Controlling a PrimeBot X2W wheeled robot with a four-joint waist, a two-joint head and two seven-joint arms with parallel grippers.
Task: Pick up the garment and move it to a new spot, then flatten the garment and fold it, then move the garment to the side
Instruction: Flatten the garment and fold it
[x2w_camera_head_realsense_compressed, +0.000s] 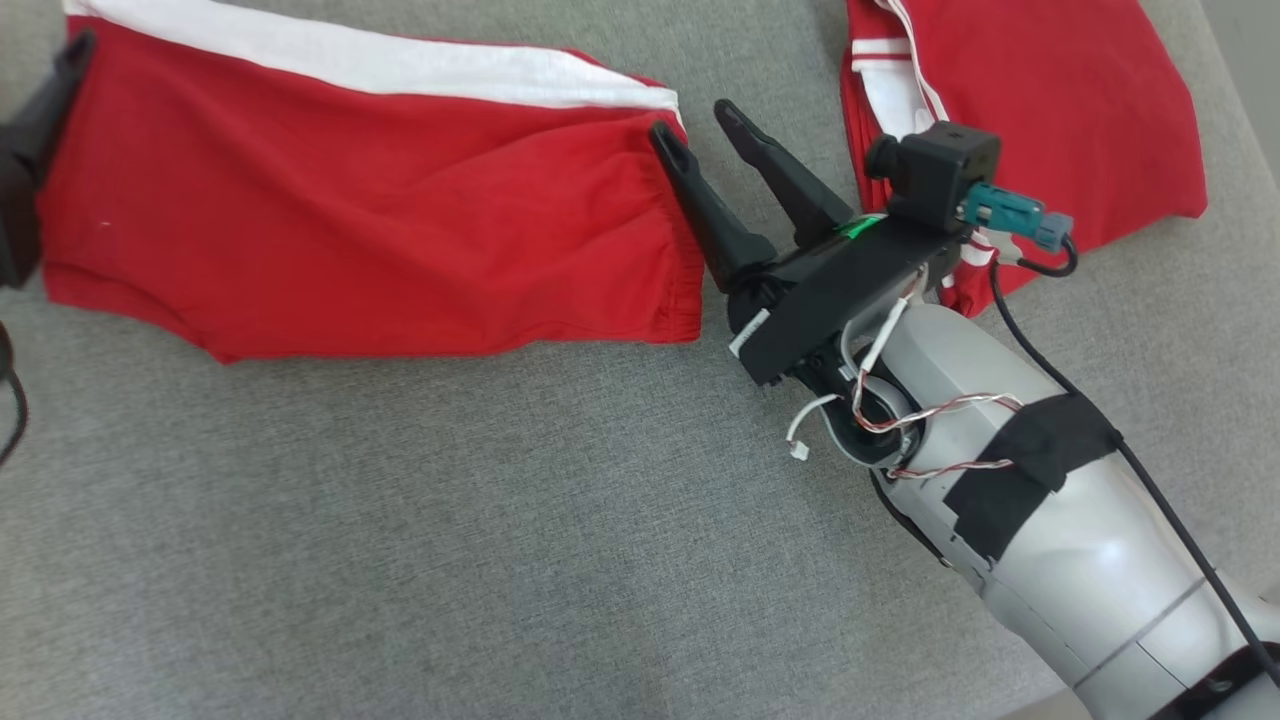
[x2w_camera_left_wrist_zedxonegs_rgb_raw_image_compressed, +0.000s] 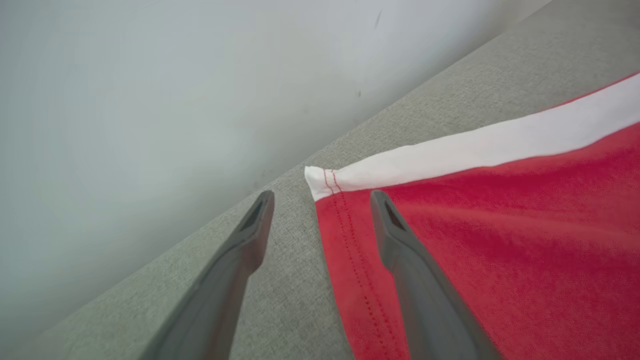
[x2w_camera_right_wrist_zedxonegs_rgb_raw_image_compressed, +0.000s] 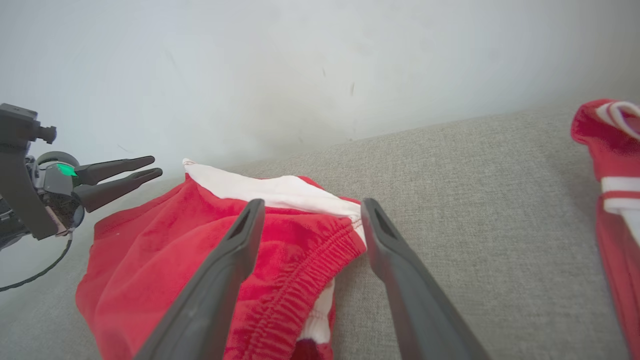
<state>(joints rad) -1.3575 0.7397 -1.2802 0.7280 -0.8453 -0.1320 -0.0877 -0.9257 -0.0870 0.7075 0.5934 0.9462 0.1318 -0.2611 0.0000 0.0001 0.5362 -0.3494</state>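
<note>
You are looking down at a grey fabric surface (x2w_camera_head_realsense_compressed: 500, 520) set against a pale wall (x2w_camera_left_wrist_zedxonegs_rgb_raw_image_compressed: 150, 100). Red shorts (x2w_camera_head_realsense_compressed: 350, 230) with a white side stripe (x2w_camera_head_realsense_compressed: 400, 65) lie flat along its far edge, towards the left. Your right gripper (x2w_camera_head_realsense_compressed: 692, 120) sits at the elastic waistband end, fingers spread apart and holding nothing, one over the waistband, the other over bare fabric. Your left gripper (x2w_camera_left_wrist_zedxonegs_rgb_raw_image_compressed: 322, 196) is at the opposite, hemmed end, fingers likewise apart and empty, either side of the stitched hem. You cannot tell whether either touches the cloth. A second red garment (x2w_camera_head_realsense_compressed: 1050, 120) lies at the far right corner.
</note>
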